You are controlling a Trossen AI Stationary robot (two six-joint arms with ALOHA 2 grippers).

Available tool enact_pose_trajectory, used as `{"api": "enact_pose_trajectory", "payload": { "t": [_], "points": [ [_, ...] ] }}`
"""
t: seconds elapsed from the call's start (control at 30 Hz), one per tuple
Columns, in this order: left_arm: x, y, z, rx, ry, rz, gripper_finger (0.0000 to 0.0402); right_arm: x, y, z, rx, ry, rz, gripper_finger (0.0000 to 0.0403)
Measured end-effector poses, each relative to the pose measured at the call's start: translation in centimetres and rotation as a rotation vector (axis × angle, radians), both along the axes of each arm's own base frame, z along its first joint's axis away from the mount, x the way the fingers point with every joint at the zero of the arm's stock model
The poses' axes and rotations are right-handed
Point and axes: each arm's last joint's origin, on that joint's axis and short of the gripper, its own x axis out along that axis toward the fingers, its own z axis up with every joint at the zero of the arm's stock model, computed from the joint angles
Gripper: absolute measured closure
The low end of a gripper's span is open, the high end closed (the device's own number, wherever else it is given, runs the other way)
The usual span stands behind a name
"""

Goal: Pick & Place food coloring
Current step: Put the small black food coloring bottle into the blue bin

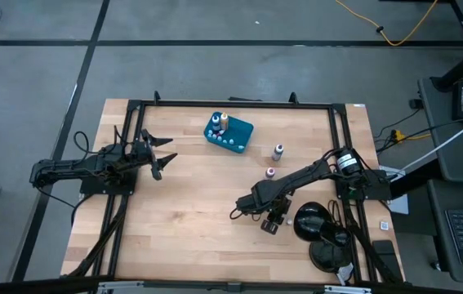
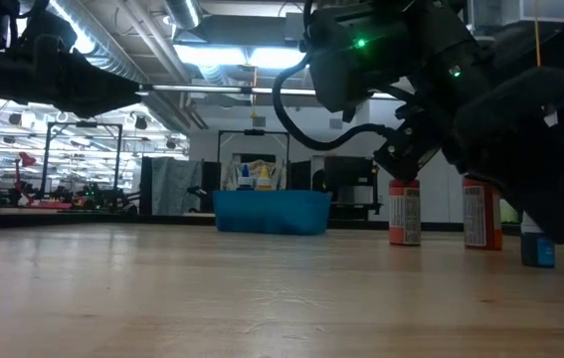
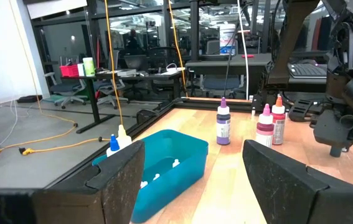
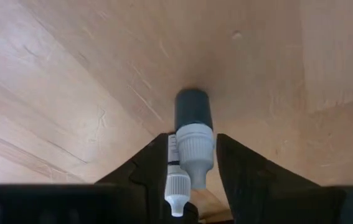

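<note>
Right gripper (image 4: 190, 163) pointing down at the light wooden table (image 1: 190, 220); its fingers flank a small dark bottle with a white ribbed cap (image 4: 192, 134) (contact not discernible), so their state cannot be told. Left gripper (image 3: 192, 180), fingers spread and empty, faces the teal-blue plastic tray (image 3: 176, 160).

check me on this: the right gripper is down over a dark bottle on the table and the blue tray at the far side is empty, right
Not quite: the blue tray is not empty. The high view shows several small bottles in it, and the left wrist view shows capped bottles inside too. The rest holds: the right gripper is down over a dark bottle on the table.
</note>
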Motion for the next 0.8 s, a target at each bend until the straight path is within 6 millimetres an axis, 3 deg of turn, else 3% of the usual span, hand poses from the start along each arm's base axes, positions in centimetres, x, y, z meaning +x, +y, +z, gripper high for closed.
{"api": "enact_pose_trajectory", "payload": {
  "t": [0.23,0.67,0.8],
  "points": [
    [0.00,0.00,0.00,0.000,0.000,0.000,0.0135,0.02,0.03,0.00,0.000,0.001,-0.010,0.0238],
    [0.00,0.00,0.00,0.000,0.000,0.000,0.0135,0.46,0.08,0.12,-0.015,-0.042,-0.014,0.0238],
    [0.00,0.00,0.01,0.000,0.000,0.000,0.0135,0.46,0.03,0.10,-0.028,-0.046,-0.010,0.0255]
  ]
}}
